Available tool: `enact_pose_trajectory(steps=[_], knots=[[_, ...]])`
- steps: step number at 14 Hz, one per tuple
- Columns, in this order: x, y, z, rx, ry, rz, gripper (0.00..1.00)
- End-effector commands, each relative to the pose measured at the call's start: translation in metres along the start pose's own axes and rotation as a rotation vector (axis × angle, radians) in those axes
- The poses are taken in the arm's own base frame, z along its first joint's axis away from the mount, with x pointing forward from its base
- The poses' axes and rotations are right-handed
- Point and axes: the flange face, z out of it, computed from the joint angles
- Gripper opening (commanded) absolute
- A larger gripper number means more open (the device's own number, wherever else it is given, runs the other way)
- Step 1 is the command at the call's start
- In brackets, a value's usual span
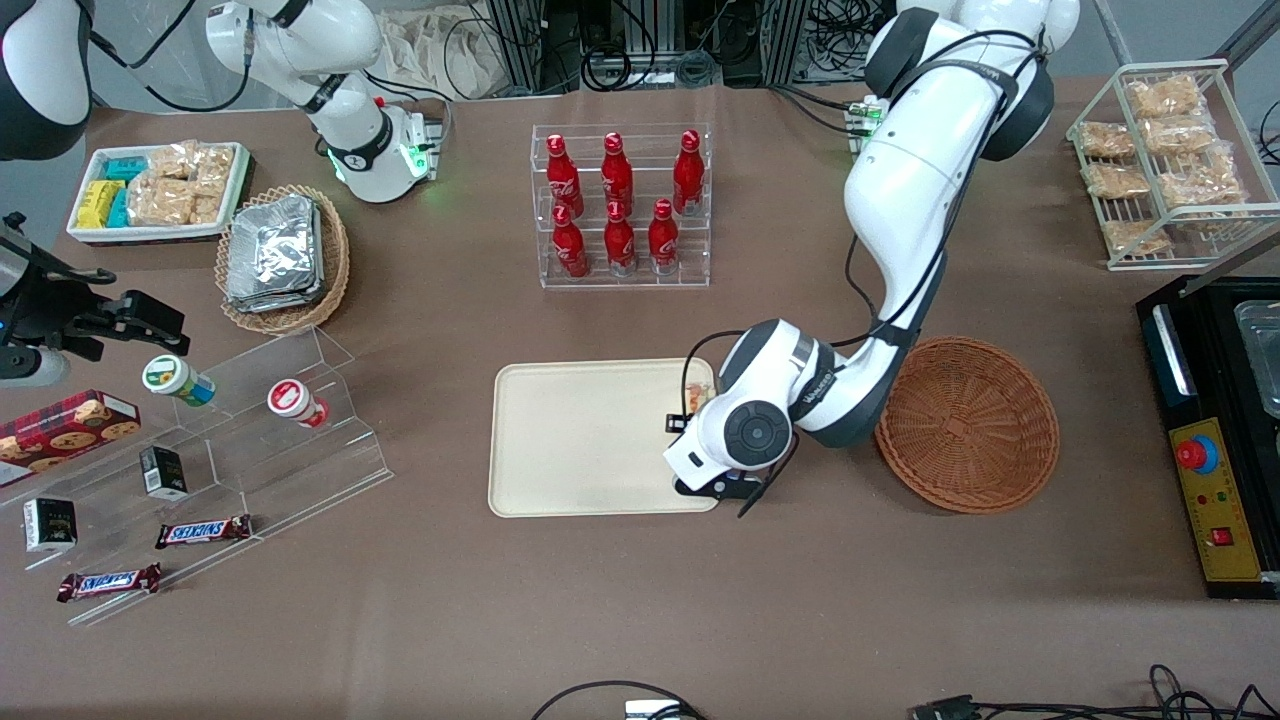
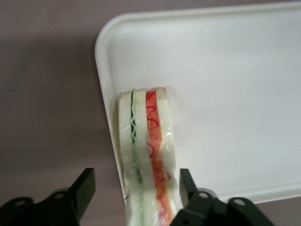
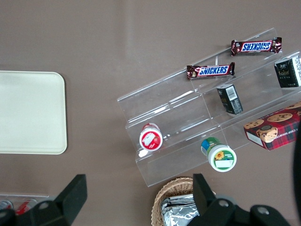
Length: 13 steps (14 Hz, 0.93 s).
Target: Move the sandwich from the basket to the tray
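Note:
The sandwich (image 2: 148, 160), a wedge of white bread with green and orange-red filling, stands edge-up on the cream tray (image 2: 225, 94), close along the tray's rim. In the front view only a bit of the sandwich (image 1: 699, 397) shows beside the arm's wrist, at the tray's (image 1: 590, 440) end toward the basket. My left gripper (image 2: 136, 182) straddles the sandwich with its fingers spread. One finger (image 2: 85, 187) stands clear of the bread and the other (image 2: 186, 184) is close against it. In the front view the gripper (image 1: 706, 412) hangs over that tray end. The reddish-brown basket (image 1: 968, 422) beside the tray is empty.
A clear rack of red bottles (image 1: 620, 205) stands farther from the front camera than the tray. An acrylic step shelf with cups and candy bars (image 1: 230, 450) lies toward the parked arm's end. A black control box (image 1: 1210, 440) and a wire rack of snack bags (image 1: 1165, 150) lie toward the working arm's end.

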Motion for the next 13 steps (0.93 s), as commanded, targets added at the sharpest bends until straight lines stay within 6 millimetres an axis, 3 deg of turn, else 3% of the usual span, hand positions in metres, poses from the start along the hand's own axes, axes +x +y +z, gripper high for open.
enact_pose_trajectory(steps=[1, 4, 7, 10, 13], knots=[[-0.009, -0.045, -0.092, 0.012, 0.011, -0.051, 1.00], [-0.035, -0.120, -0.194, 0.037, -0.020, -0.128, 1.00], [-0.069, -0.191, -0.280, 0.036, 0.006, -0.084, 1.00], [-0.114, -0.263, -0.341, 0.060, -0.018, -0.067, 1.00], [-0.150, -0.324, -0.373, 0.068, -0.040, -0.022, 1.00]])
